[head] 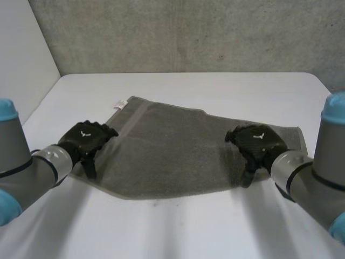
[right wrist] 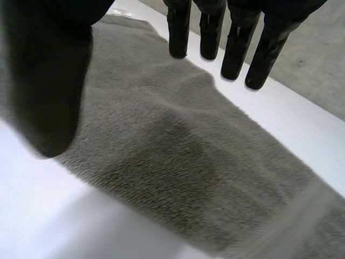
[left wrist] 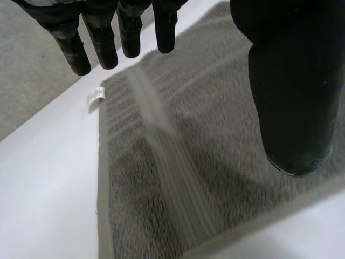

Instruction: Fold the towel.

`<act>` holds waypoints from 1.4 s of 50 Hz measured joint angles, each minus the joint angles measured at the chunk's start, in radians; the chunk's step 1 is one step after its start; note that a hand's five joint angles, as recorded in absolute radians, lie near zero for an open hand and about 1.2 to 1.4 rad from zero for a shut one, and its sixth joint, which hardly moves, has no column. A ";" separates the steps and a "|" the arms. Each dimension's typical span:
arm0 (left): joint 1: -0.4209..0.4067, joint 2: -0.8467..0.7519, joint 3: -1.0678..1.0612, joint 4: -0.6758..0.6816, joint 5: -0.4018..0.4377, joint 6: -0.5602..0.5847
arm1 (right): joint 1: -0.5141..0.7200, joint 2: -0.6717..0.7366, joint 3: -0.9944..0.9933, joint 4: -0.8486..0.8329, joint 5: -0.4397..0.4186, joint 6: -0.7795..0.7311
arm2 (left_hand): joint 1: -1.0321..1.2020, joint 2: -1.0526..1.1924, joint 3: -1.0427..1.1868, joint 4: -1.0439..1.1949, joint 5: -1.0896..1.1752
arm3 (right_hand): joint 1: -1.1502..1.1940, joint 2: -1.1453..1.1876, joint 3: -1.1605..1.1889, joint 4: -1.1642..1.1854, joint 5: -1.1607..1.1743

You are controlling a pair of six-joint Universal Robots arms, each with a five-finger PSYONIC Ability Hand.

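A grey towel (head: 172, 151) lies spread flat on the white table (head: 215, 86), with a small white label (head: 119, 104) at its far left corner. My left hand (head: 86, 139) hovers over the towel's left edge near the front left corner, open, fingers (left wrist: 102, 40) straight above the cloth (left wrist: 178, 162) and thumb (left wrist: 294, 91) apart from them. My right hand (head: 256, 141) is over the towel's right part near its front edge, open too, fingers (right wrist: 237, 43) straight and thumb (right wrist: 48, 81) spread above the cloth (right wrist: 178, 156). Neither hand holds anything.
A concrete wall (head: 183, 32) stands behind the table's far edge. White table surface lies in front of the towel and to both sides of it.
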 measured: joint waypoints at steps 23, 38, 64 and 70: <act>0.058 -0.096 -0.080 0.098 0.073 0.051 | 0.048 0.174 0.127 -0.302 -0.061 -0.010 | 0.286 0.285 0.285 0.282 0.284 | 0.292 0.285 0.293 0.292 0.294; 0.058 -0.122 -0.082 0.124 0.073 0.050 | 0.047 0.222 0.126 -0.413 -0.055 -0.060 | 0.354 0.352 0.352 0.352 0.354 | 0.750 0.740 0.737 0.744 0.738; 0.057 -0.125 -0.096 0.124 0.074 0.046 | 0.034 0.223 0.102 -0.460 -0.041 -0.077 | 0.354 0.352 0.352 0.352 0.356 | 0.984 0.987 0.997 0.999 0.989; 0.057 -0.136 -0.091 0.124 0.075 0.045 | 0.035 0.236 0.093 -0.460 -0.040 -0.077 | 0.415 0.451 0.451 0.452 0.452 | 0.984 0.987 0.997 0.999 0.989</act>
